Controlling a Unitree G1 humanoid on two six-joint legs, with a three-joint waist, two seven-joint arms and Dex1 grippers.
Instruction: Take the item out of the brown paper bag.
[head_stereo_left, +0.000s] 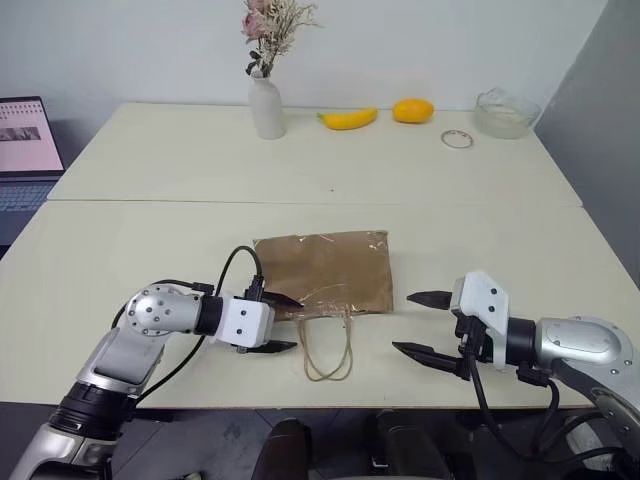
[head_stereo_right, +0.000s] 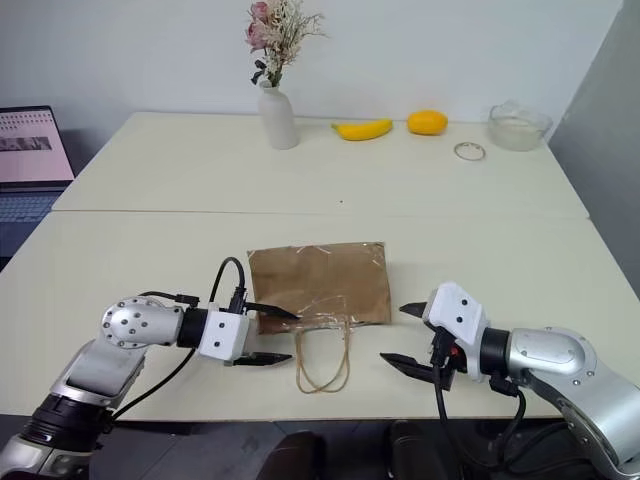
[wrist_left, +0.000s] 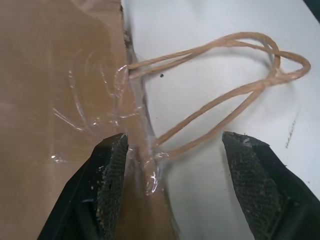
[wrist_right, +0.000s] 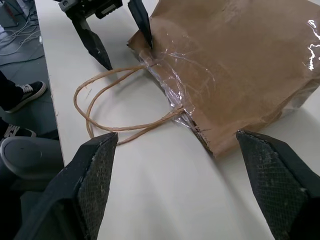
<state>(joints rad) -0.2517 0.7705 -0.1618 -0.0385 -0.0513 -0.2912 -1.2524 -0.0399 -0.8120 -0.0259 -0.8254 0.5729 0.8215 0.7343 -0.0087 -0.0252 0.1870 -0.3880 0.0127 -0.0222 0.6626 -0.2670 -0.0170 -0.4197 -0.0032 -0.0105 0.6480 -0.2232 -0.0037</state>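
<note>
The brown paper bag (head_stereo_left: 325, 272) lies flat on the table, handles toward the robot.

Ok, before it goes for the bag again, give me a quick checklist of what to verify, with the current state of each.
1. Left gripper open: ok.
2. Right gripper open, clear of the bag: ok.
3. Brown paper bag lying flat, mouth toward the robot: ok.
4. Handles free, looped on the table: ok.
5. Left gripper fingers straddling the bag's mouth edge: ok.
6. Item inside the bag: cannot tell, nothing visible through the paper.
</note>
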